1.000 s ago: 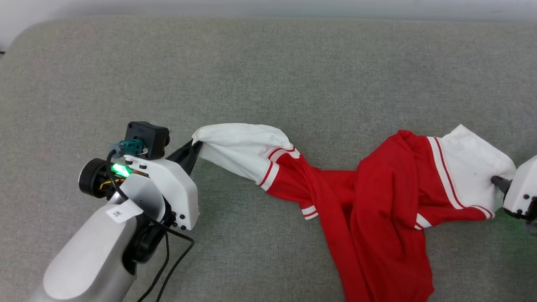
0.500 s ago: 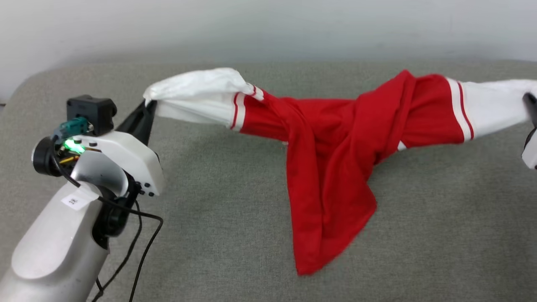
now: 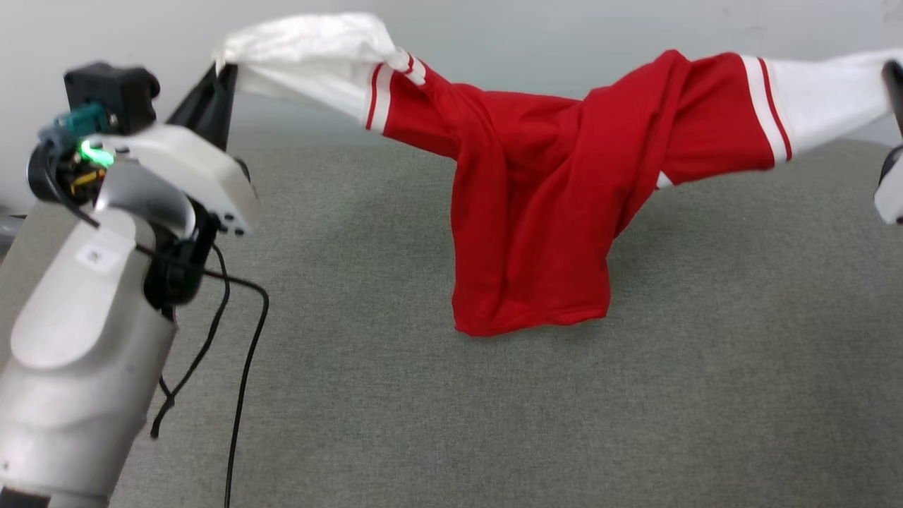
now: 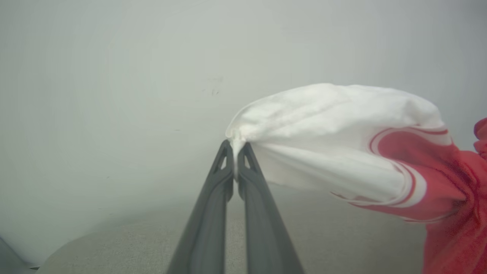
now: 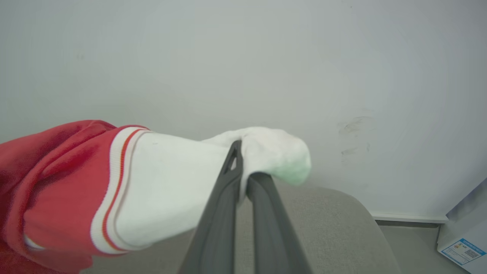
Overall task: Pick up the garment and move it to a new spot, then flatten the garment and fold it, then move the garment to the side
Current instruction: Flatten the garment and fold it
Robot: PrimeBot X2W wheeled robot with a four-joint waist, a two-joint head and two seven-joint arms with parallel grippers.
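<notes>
**A:** Where is the garment [image 3: 536, 212]?

**B:** Strung in the air between the two arms, over a grey cushion [image 3: 423, 409] and against a pale wall [image 3: 536, 42]. In the head view it runs from ten o'clock to two o'clock. The red body sags in a bunched fold toward the centre. I cannot tell whether its lower hem touches the cushion.

**A:** Take it from the left.

**B:** At ten o'clock the left gripper [image 3: 224, 70] is pinched tight on the edge of a white sleeve [image 3: 303, 46]. The left wrist view shows that cloth gathered to a point between the tips. Next come red-and-white striped trim [image 3: 377, 99], the red body, more striped trim [image 3: 765, 106] and the other white sleeve [image 3: 825, 99]. The right gripper [image 3: 893, 74], at two o'clock, is clamped on that sleeve's end.

**A:** Any writing?

**B:** A small white tag [image 3: 99, 257] sits on the left forearm, its mark too blurred to read. In the right wrist view, at five o'clock, a pale box [image 5: 462, 243] carries a blue-and-white label with print too small to make out.

**A:** Materials?

**B:** The garment is a soft, limp, wrinkled knit. The cushion is coarse weave with rounded corners. The fingers are long, slim and matte dark. The forearm shell is smooth and pale, and a black cable [image 3: 243, 367] loops down beside it.
</notes>
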